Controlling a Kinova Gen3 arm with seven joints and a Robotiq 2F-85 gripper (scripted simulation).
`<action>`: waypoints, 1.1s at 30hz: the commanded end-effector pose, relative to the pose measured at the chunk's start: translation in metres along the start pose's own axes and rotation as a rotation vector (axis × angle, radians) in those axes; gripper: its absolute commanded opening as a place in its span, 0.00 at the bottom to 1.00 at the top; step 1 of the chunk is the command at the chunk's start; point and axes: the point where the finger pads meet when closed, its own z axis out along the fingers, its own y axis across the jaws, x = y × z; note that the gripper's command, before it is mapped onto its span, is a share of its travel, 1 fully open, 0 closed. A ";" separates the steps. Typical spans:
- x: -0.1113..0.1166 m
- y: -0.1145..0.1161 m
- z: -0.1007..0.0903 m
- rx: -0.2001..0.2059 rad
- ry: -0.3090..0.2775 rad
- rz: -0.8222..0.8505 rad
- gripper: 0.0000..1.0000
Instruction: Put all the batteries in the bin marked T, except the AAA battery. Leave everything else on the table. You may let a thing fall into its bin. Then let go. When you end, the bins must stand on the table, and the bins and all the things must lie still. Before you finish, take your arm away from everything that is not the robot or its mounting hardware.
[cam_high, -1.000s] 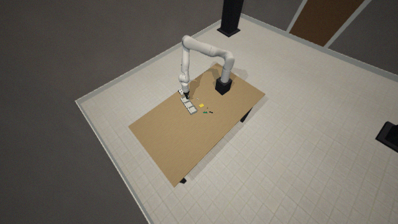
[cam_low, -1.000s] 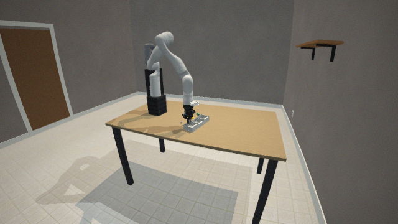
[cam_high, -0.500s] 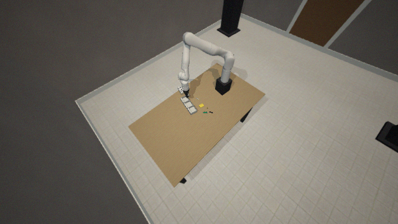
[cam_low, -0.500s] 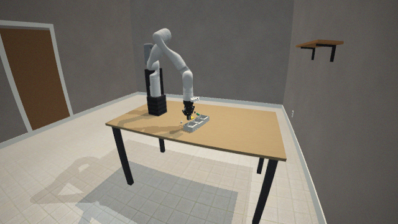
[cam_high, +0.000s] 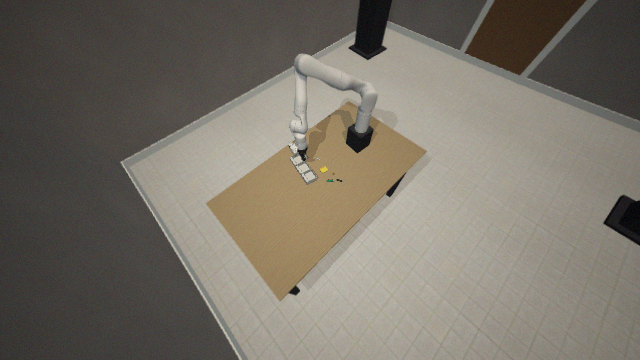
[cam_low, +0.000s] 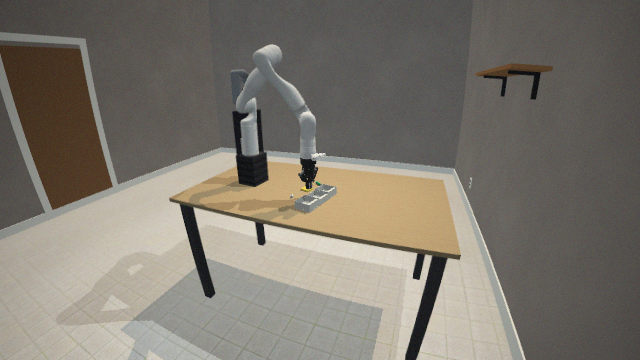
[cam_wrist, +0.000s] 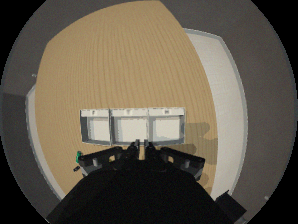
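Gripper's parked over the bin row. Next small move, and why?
Probably open the fingers and swing toward the loose items beside the bins. The gripper hangs over the bin row nearly shut with nothing visible between its fingers, while the yellow piece and the green and black pieces lie on the table.
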 end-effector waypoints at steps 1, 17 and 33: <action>0.000 -0.021 -0.001 -0.006 0.006 -0.020 0.09; 0.001 -0.040 0.014 -0.004 0.007 -0.017 0.09; 0.001 -0.040 0.052 -0.004 0.006 -0.018 0.09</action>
